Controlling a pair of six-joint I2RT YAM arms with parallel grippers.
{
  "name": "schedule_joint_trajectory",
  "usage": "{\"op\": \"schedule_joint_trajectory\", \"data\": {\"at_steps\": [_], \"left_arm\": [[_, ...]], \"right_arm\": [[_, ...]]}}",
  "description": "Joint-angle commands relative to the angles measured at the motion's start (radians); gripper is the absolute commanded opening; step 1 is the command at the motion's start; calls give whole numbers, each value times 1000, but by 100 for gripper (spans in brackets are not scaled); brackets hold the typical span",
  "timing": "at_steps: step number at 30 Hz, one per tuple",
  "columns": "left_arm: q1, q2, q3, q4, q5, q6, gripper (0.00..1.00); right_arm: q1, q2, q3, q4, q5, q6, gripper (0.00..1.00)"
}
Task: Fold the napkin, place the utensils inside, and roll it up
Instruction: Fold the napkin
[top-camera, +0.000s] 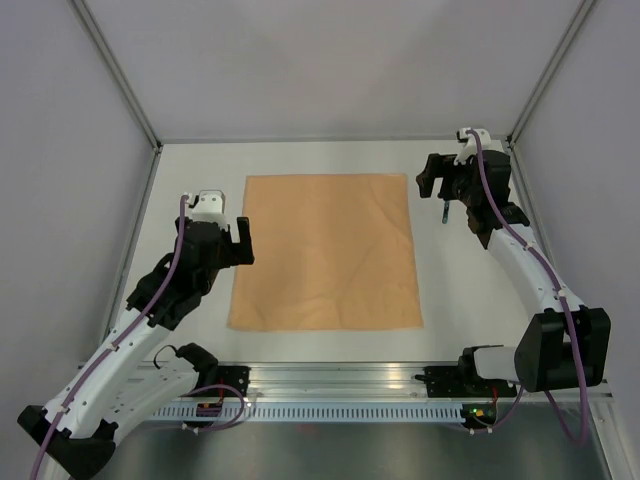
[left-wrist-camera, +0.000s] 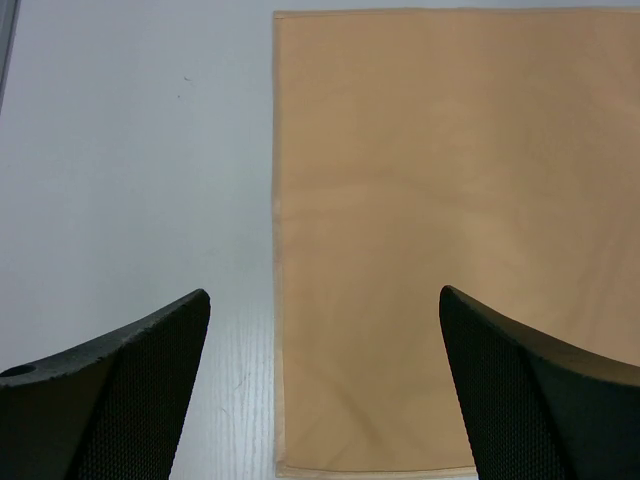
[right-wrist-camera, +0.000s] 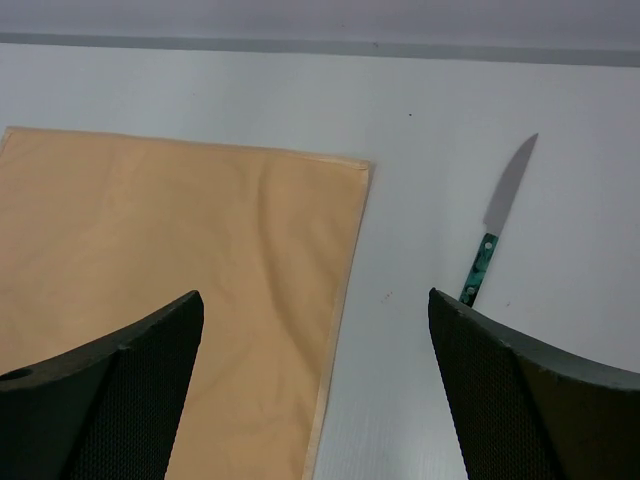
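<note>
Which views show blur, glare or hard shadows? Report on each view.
Top external: even, soft light, napkin sharp, only faint shadows. Left wrist: napkin crisp, no glare, dark fingers slightly soft at their edges. Right wrist: knife sharp, its blade dull grey, no glare.

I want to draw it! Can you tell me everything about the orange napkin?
The napkin is a big peach-orange square of thin, plain cloth with a narrow stitched hem. It lies flat and fully unfolded on the white table, showing only faint creases. Its edges run nearly straight with the table's. Nothing seems to touch it but the table: no jaws grip it, and the knife lies apart, beside its far right corner.
</note>
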Motion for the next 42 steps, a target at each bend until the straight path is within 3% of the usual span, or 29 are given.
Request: {"op": "schedule_joint_trajectory", "data": {"at_steps": [1, 9, 13, 18, 25, 30, 42], "left_arm": [[-3, -8, 3, -9, -21, 51, 100], [-4, 15, 81, -14, -62, 70, 100], [-4, 38, 190, -25, -98, 70, 100], [-4, 119, 394, -54, -93, 47, 100], [-4, 217, 561, -58, -86, 31, 100], [-4, 259, 650, -66, -58, -7, 100], [-4, 308, 750, -101, -52, -28, 100]], "right_arm": [[0, -20, 31, 40, 41, 24, 98], [12, 12, 86, 12, -123, 26, 98], [98, 66, 152, -30, -137, -29, 93], [256, 136, 204, -23, -112, -38, 90], [619, 248, 264, -20, 13, -89, 85], [793, 362, 297, 2, 56, -89, 80], [1112, 604, 403, 48, 63, -117, 53]]}}
